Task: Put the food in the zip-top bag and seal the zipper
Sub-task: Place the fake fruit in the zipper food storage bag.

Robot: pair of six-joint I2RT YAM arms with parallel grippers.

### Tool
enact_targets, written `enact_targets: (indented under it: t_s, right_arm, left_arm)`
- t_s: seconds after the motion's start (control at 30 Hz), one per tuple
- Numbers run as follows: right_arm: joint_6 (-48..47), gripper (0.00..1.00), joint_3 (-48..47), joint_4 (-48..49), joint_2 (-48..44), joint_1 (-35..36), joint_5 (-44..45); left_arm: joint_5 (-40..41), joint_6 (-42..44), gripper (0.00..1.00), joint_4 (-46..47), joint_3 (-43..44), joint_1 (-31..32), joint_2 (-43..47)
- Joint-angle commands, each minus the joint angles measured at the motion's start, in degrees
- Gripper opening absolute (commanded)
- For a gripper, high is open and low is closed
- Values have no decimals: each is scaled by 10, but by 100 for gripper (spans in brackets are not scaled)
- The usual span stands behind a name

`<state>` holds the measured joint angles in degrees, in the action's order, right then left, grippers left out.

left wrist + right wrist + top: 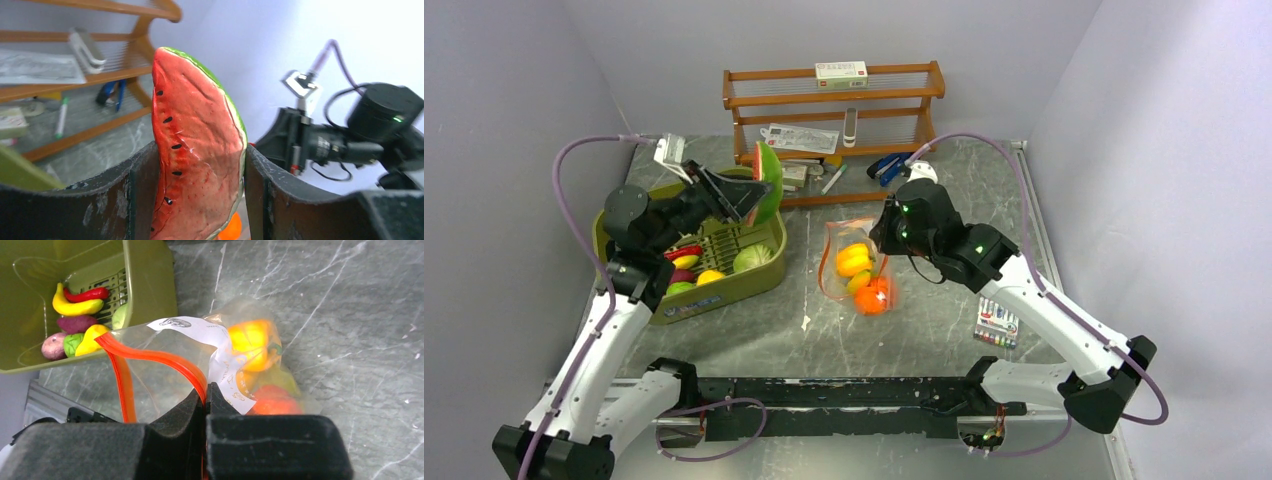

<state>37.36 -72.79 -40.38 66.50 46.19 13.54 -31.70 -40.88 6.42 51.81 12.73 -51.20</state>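
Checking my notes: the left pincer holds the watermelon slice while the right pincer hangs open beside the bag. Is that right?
No. The right pincer is shut on the zipper of the zip-top bag, as the right wrist view shows. The left pincer does hold the watermelon slice.

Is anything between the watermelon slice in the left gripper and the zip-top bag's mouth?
Nothing visible: bare table lies between the watermelon slice and the zip-top bag; the right gripper pinches its zipper at the rim.

Overhead and close right wrist views share the bag [836, 235].
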Motion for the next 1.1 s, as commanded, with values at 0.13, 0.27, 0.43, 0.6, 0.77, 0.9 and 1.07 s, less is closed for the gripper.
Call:
enact_targets:
  t_s: [0.13, 0.27, 0.43, 0.6, 0.77, 0.9, 1.07]
  right_arm:
    - [59, 0, 13, 72, -13, 2, -50]
    - [104, 0, 13, 91, -12, 2, -73]
    - [127, 0, -1, 93, 3, 1, -98]
    - [141, 0, 6, 105, -8, 2, -102]
    - [151, 0, 9, 115, -20, 2, -105]
    - [160, 0, 14, 134, -28, 1, -115]
    - [168, 0, 28, 161, -44, 2, -120]
  left_arm:
    - [-22, 5, 38, 184, -39, 83, 7]
    - [-3, 20, 36, 247, -47, 147, -17]
    - [16, 21, 35, 325, -47, 205, -51]
    - [6, 28, 35, 376, -54, 231, -84]
    - [34, 37, 35, 428, -107, 243, -88]
    - [53, 64, 31, 504, -162, 249, -86]
    - [56, 115, 40, 498, -177, 262, -90]
